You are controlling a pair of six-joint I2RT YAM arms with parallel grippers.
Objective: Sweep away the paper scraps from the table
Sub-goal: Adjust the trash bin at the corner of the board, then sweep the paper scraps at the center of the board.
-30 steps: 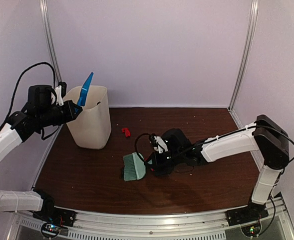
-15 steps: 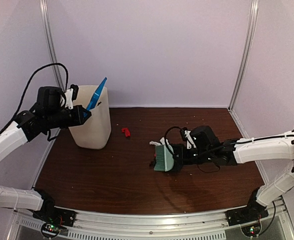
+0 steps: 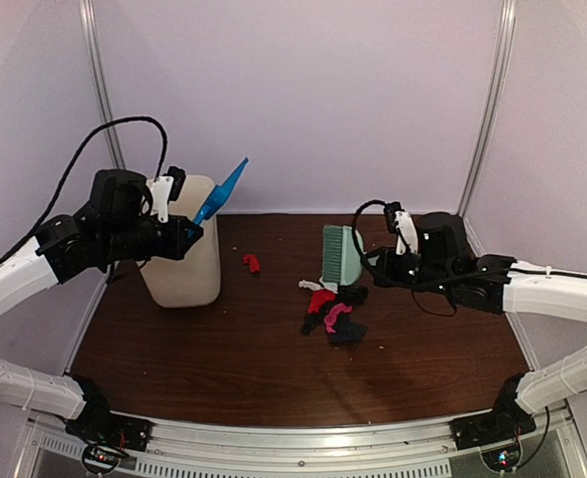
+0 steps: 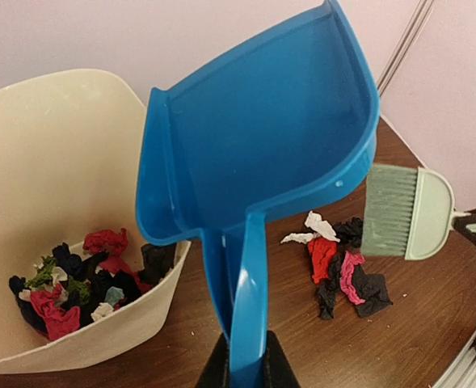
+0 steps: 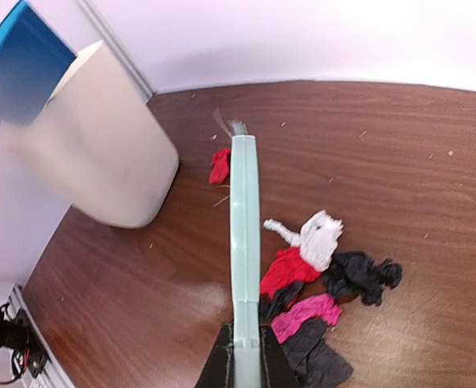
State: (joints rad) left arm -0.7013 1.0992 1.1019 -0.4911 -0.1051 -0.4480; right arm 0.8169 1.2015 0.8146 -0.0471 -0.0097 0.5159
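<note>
The dark wood-grain desk fills the bottom of the top view, with its silver rail along the near edge. The largest thing on it is a cream bin. It stands upright at about 10 o'clock from the desk's middle, close to the left wall.

Next in size is the blue dustpan. It is in the air over the bin's rim on the 3 o'clock side, tilted so that its mouth points up toward 1 o'clock. The left gripper is clamped narrow on the dustpan's handle.

The pale green brush sits just past the desk's centre toward 1 o'clock and appears lifted off the wood. Its handle runs toward 3 o'clock into the right gripper, which is pinched tight on it.

The loose paper scraps lie bunched near the desk's middle, at 6 o'clock from the brush. They are white, red, pink and black bits touching one another. A heap of scraps in red, black, green and white lies on the bin's bottom. One red scrap lies alone at 10 o'clock from the bunch, between it and the bin.
</note>
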